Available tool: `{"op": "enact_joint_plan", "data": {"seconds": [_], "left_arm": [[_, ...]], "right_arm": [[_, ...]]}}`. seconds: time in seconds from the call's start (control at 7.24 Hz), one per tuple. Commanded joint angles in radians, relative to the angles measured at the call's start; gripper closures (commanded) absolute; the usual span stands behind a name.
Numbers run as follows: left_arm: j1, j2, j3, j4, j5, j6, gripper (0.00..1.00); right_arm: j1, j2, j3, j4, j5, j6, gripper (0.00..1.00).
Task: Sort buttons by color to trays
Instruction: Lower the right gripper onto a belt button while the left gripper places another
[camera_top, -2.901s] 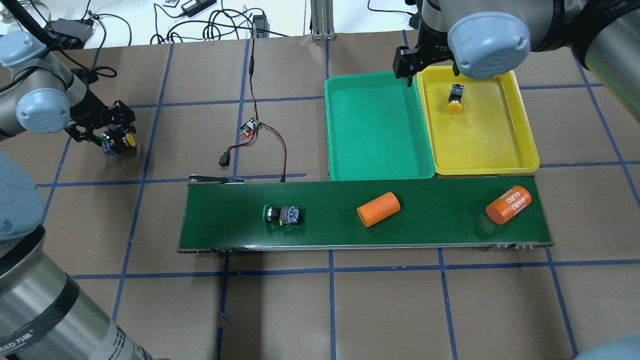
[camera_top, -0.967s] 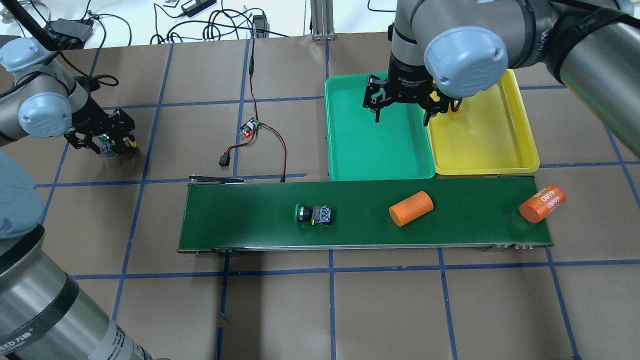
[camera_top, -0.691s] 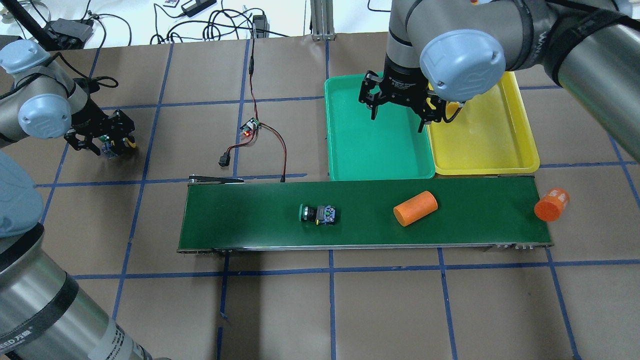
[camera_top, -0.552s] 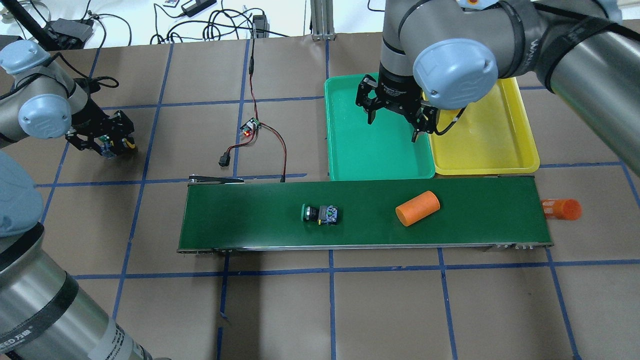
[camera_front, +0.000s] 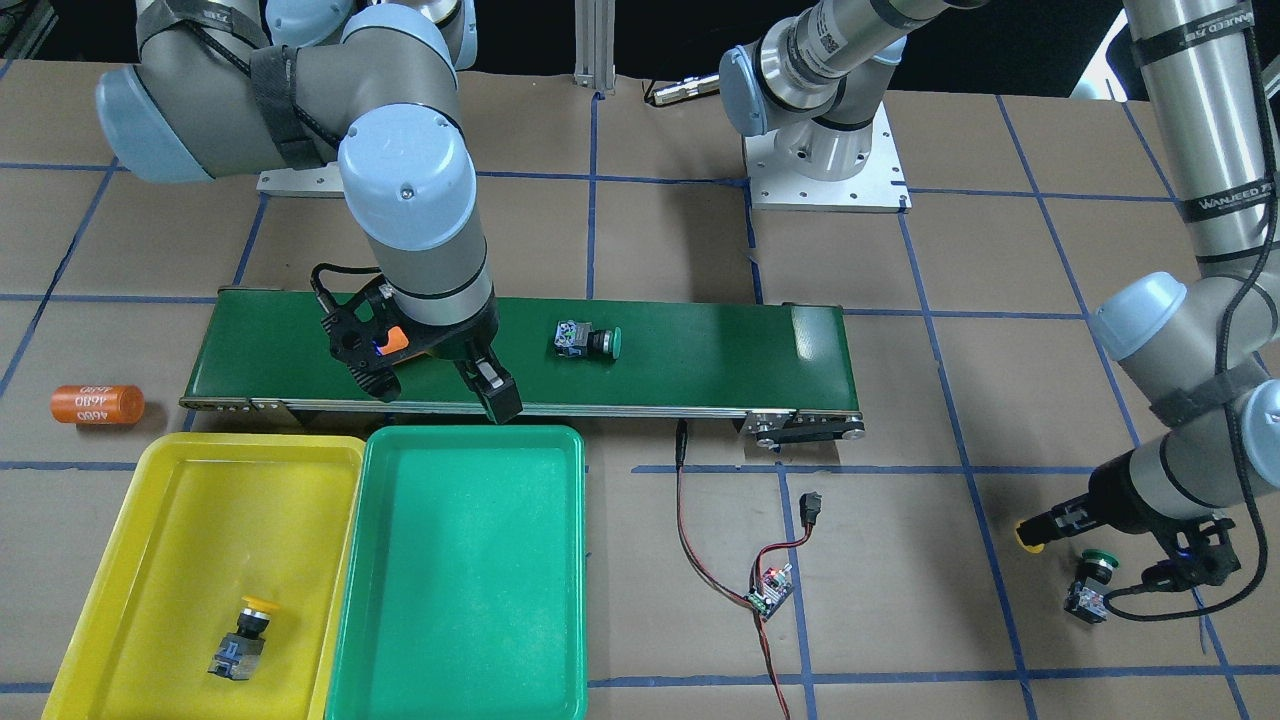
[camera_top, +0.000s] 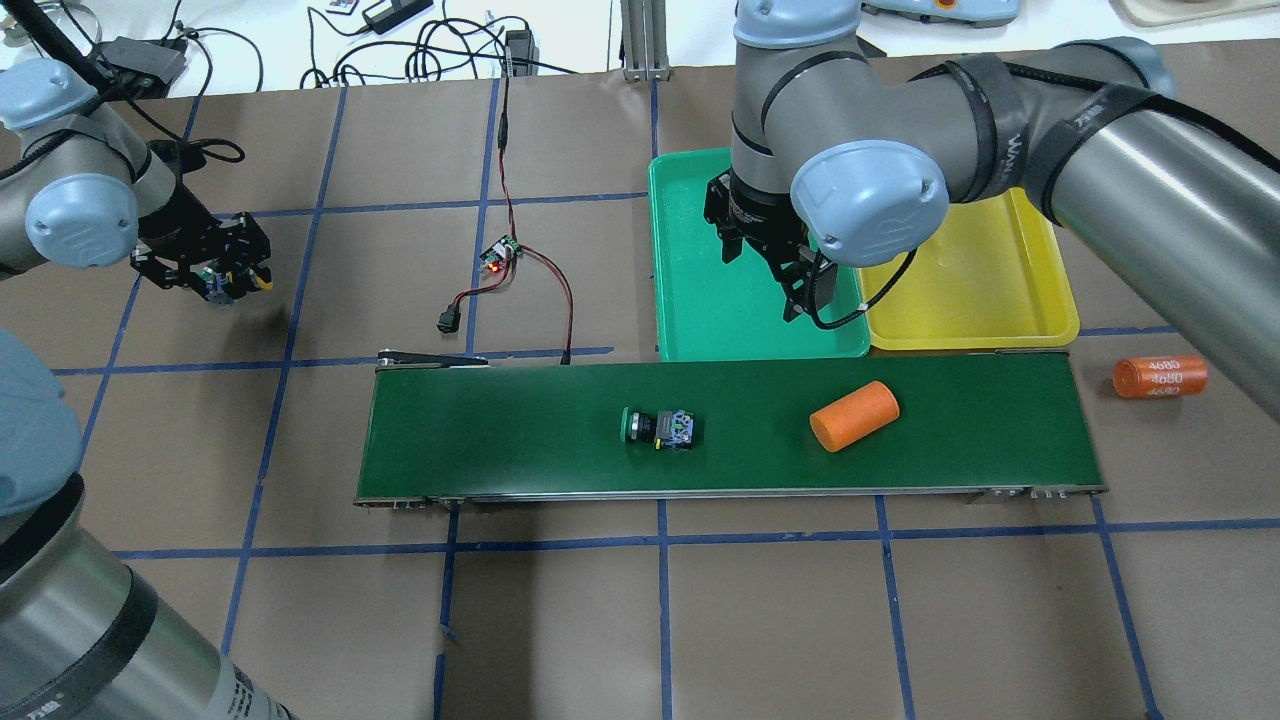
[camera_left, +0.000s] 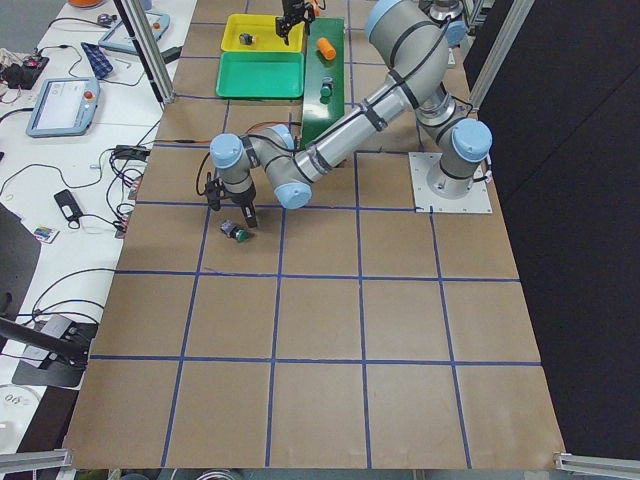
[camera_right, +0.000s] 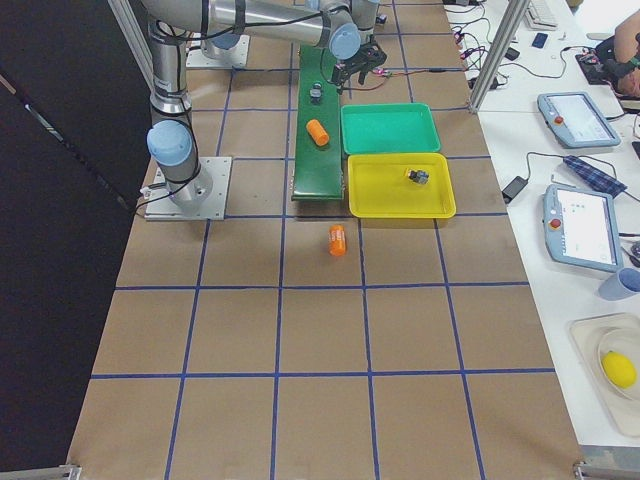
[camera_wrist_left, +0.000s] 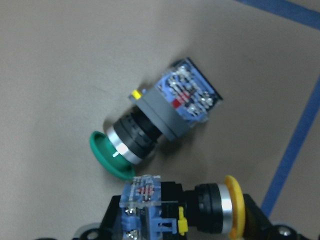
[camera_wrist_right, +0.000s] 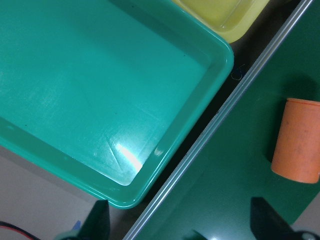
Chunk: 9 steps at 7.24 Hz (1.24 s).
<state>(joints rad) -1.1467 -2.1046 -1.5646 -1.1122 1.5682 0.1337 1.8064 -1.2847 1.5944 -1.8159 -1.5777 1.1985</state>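
Observation:
My left gripper (camera_top: 225, 280) is shut on a yellow button (camera_wrist_left: 200, 207), held just above a green button (camera_wrist_left: 150, 130) that lies on the table at far left; the green button also shows in the front view (camera_front: 1093, 588). My right gripper (camera_top: 763, 275) is open and empty over the teal-green tray's (camera_top: 690, 300) corner nearest the conveyor belt. A second green button (camera_top: 660, 428) lies on its side mid-belt. A second yellow button (camera_front: 243, 635) lies in the yellow tray (camera_front: 150, 560); my right arm hides it in the overhead view.
An orange cylinder (camera_top: 853, 416) lies on the dark-green belt (camera_top: 480, 430) right of the green button. Another orange cylinder marked 4680 (camera_top: 1160, 377) lies on the table past the belt's right end. A small circuit board with wires (camera_top: 503, 255) sits left of the trays.
My right gripper moved from the yellow tray across the green tray toward the belt. The belt carried the green button and cylinder rightward. The 4680 cylinder dropped off the belt's end.

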Motion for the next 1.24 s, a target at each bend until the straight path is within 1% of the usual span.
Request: {"op": "enact_joint_plan", "data": {"seconds": [0.0, 0.14, 0.28, 0.41, 0.55, 0.69, 0.83, 0.97, 1.1], "left_arm": [[-0.141, 0.191, -0.101, -0.118, -0.046, 0.0, 0.93], [-0.25, 0.256, -0.176, -0.123, -0.045, 0.006, 0.93], [-0.337, 0.32, -0.257, -0.123, -0.05, 0.004, 0.93], [-0.4, 0.378, -0.32, -0.123, -0.053, -0.006, 0.93], [-0.456, 0.403, -0.365, -0.109, -0.051, -0.009, 0.91], [-0.482, 0.41, -0.379, -0.112, -0.047, -0.014, 0.82], [-0.484, 0.41, -0.405, -0.11, -0.051, -0.016, 0.7], [-0.484, 0.408, -0.431, -0.107, -0.051, -0.063, 0.36], [-0.485, 0.41, -0.436, -0.106, -0.051, -0.112, 0.07]], "right_arm": [[0.001, 0.004, 0.009, 0.0, 0.001, 0.109, 0.0], [0.001, -0.008, 0.033, 0.003, 0.065, 0.168, 0.0], [-0.001, -0.008, 0.076, -0.003, 0.077, 0.167, 0.0], [0.001, -0.03, 0.116, -0.026, 0.087, 0.17, 0.0], [-0.002, -0.042, 0.133, -0.045, 0.087, 0.164, 0.0], [-0.001, -0.054, 0.154, -0.043, 0.088, 0.167, 0.0], [-0.007, -0.106, 0.204, -0.049, 0.138, 0.164, 0.0], [-0.004, -0.151, 0.278, -0.107, 0.171, 0.17, 0.0], [-0.013, -0.166, 0.361, -0.202, 0.169, 0.173, 0.0]]}}
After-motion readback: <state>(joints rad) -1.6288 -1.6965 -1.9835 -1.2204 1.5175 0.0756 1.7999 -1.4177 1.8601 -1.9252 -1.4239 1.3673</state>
